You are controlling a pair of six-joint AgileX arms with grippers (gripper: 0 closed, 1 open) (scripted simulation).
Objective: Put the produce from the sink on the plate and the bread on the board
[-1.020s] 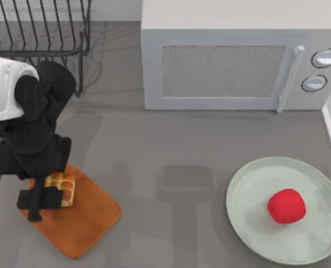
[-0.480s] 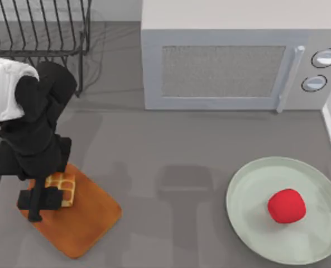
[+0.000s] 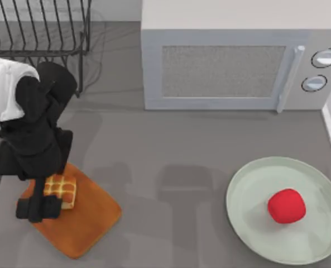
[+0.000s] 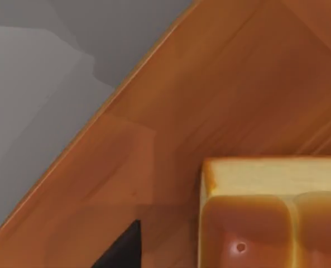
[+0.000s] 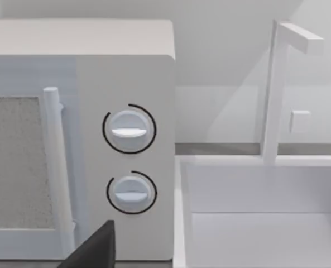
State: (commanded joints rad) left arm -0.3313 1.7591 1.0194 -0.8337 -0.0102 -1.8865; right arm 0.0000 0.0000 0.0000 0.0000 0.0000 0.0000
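The bread (image 3: 61, 190), a golden-brown scored loaf, lies on the orange-brown board (image 3: 84, 223) at the table's left. My left gripper (image 3: 38, 207) hangs low over the board's left corner, right beside the loaf and open. In the left wrist view one dark fingertip (image 4: 120, 252) stands apart from the bread (image 4: 271, 218), with bare board (image 4: 210, 100) around it. The red produce (image 3: 286, 205) rests on the pale green plate (image 3: 240, 190) at the right. One dark fingertip (image 5: 95, 248) of my right gripper shows in front of the microwave, well off the picture's centre.
A grey microwave (image 3: 232, 61) stands along the back and a black wire rack (image 3: 37, 33) at the back left. The white sink (image 5: 260, 212) with its tap (image 5: 277, 84) sits beside the microwave (image 5: 76, 139). Bare grey table lies between board and plate.
My left gripper has slid a little toward the front left corner of the board. The bread stays on the board, and the produce and plate have not moved.
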